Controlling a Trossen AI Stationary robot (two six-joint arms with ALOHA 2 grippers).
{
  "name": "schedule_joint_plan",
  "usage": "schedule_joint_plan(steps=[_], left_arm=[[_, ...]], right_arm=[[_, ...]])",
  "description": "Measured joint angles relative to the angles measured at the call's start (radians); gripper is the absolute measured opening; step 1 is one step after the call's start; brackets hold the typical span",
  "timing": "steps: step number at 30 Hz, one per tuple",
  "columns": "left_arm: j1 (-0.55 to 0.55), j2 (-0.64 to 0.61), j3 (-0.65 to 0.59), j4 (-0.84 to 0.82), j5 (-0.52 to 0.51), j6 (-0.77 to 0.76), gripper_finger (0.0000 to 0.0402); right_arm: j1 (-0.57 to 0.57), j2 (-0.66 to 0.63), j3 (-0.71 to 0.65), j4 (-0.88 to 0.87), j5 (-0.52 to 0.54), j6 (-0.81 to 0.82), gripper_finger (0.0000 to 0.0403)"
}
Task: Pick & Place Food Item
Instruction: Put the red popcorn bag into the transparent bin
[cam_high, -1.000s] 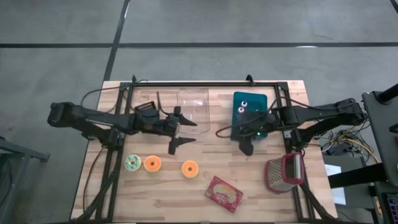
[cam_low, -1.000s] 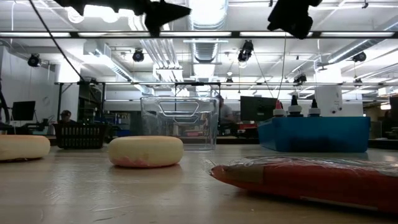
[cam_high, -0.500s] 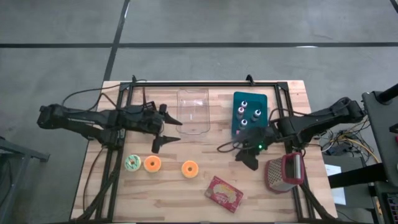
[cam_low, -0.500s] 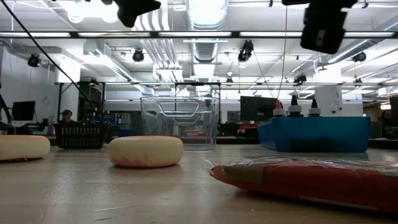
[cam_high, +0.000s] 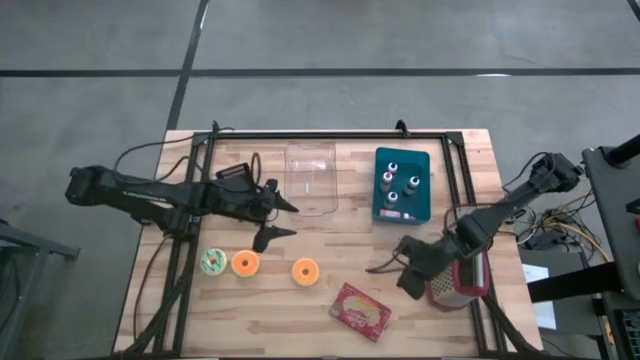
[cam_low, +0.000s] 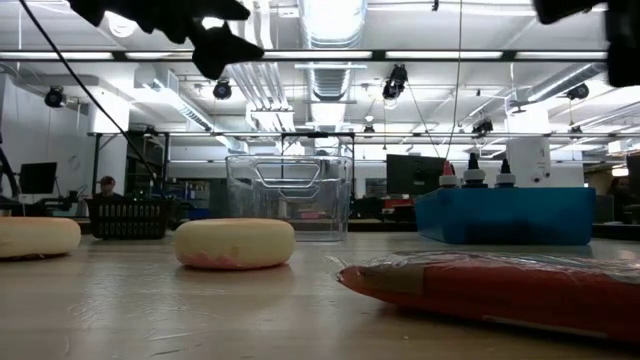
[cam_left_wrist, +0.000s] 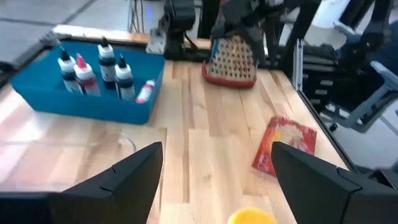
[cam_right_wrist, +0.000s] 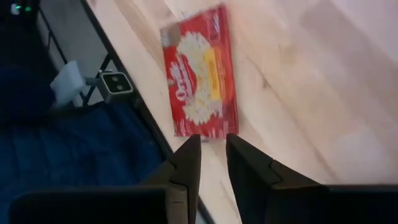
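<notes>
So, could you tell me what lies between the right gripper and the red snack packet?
In the high view, only bare wooden table lies between the right gripper and the red snack packet; the grater sits on the gripper's other side.

A clear bin (cam_high: 311, 178) stands at the table's (cam_high: 330, 290) far middle, beside a blue tray (cam_high: 402, 185) holding small bottles (cam_high: 392, 176); a red-framed grater (cam_high: 458, 279) lies near the right edge. A dark basket (cam_high: 235, 174) rests left of the bin; in the room beyond, a person (cam_low: 105, 186) sits at a desk.
</notes>
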Motion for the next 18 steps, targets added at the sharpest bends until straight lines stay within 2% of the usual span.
schedule_joint_plan(steps=[5, 11, 18], left_arm=[[-0.001, 0.051, -0.004, 0.026, 0.009, -0.012, 0.0304], [-0.001, 0.090, -0.004, 0.081, 0.010, -0.015, 0.0304], [0.000, 0.090, -0.004, 0.090, 0.017, 0.009, 0.0304]], right_arm=[[0.081, 0.000, -0.058, 0.125, 0.066, 0.164, 0.0070], [0.119, 0.026, -0.109, 0.296, 0.096, 0.232, 0.0071], [0.121, 0.155, -0.120, 0.351, -0.067, 0.354, 0.0085]])
